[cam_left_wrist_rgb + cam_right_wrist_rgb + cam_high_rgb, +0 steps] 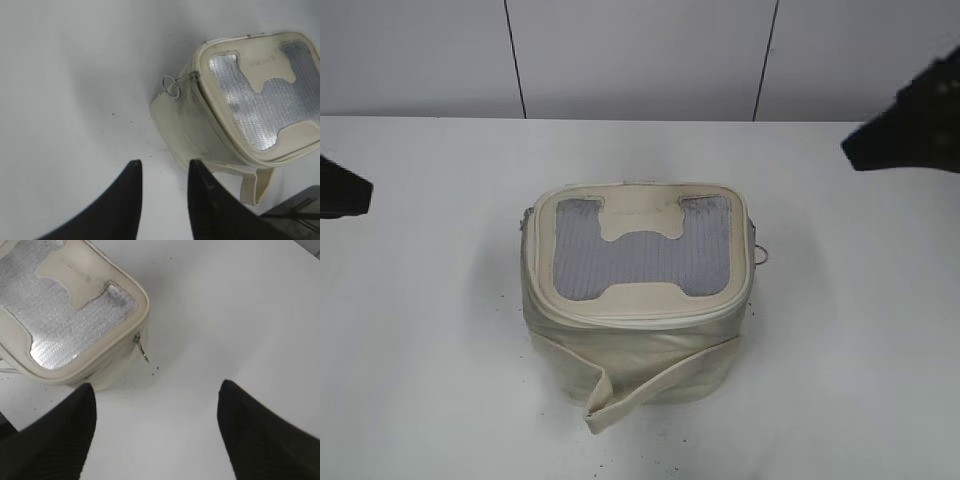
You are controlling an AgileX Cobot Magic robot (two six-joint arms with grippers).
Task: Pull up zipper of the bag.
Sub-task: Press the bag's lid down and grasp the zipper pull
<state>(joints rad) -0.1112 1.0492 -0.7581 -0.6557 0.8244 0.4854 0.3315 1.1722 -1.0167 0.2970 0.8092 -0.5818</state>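
- Left tool (164,200): fingers apart with a narrow gap, nothing between them, over bare desk (420,380) beside the bag (638,300).
- Right tool (155,435): fingers spread wide, holding nothing, near the bag's corner.
- Bag: centre of desk, grey panel upward.
- Zipper (196,82): runs round the top rim; a ring-pull slider sits at each side, apparently partly open at the left one.

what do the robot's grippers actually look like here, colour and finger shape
Both are matte black. The left gripper has two fingers that broaden toward the base and curve to narrow, rounded tips. The right gripper has broader, wedge-shaped fingers with faint fine ribbing. No markings or cables show.
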